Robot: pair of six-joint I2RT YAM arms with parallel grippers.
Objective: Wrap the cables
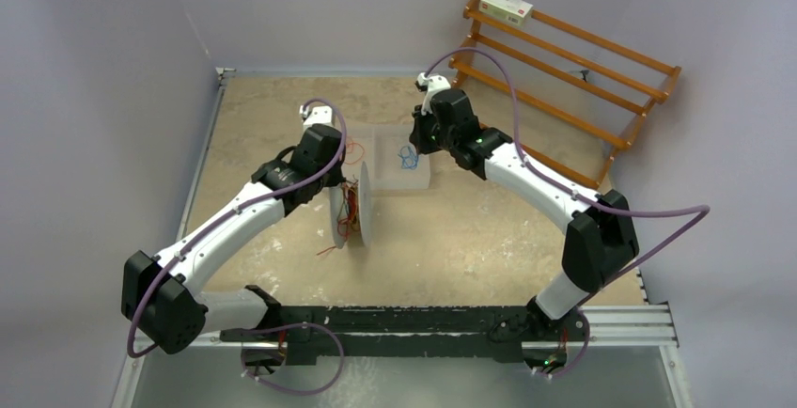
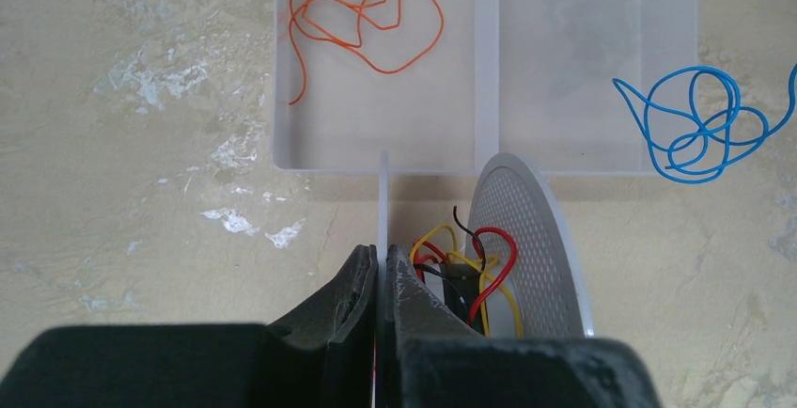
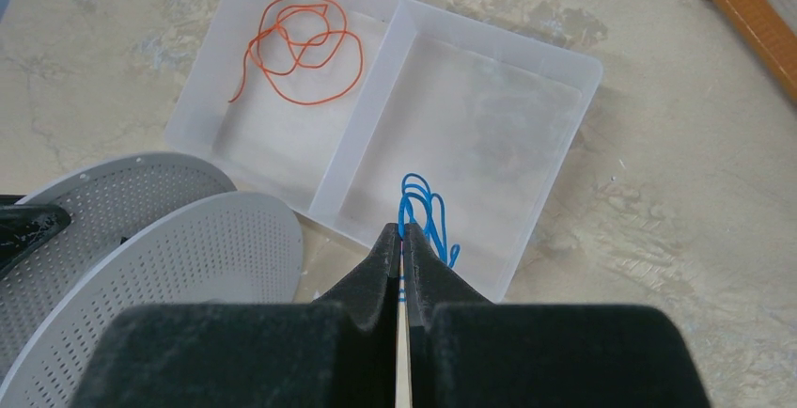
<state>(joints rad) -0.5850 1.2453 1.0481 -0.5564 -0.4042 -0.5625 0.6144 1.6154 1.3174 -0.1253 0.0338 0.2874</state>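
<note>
From above: the grey holey round spool (image 1: pixel 352 212) stands mid-table, with the clear plastic two-part tray (image 1: pixel 421 179) at its 1 o'clock.

Left wrist: the left gripper (image 2: pixel 381 262) is clenched on the spool's thin rim. The orange curly wire (image 2: pixel 362 13) lies at 11 o'clock, in the tray.

Right wrist: the right gripper (image 3: pixel 402 237) pinches the blue curly wire (image 3: pixel 425 206) at the tray's 6 o'clock edge.

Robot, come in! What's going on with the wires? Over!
Left gripper shut on spool rim. Right gripper shut on blue cable. Orange cable loose in tray. No blocker seen.
</note>
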